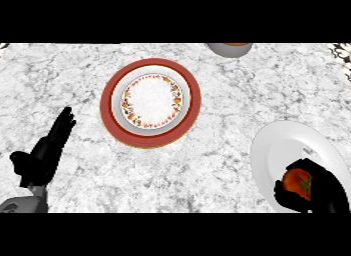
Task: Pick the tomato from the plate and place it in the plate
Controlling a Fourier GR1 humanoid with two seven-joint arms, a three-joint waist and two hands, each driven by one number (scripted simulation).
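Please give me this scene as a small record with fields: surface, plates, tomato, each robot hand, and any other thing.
surface: marble counter
white plate: at right, holds the tomato
red plate: at centre, patterned white middle, nothing on it
tomato: on white plate, inside right robot hand
right robot hand: curled round tomato
left robot hand: open, fingers straight, resting at left
other: grey bowl at top edge, partly cut off
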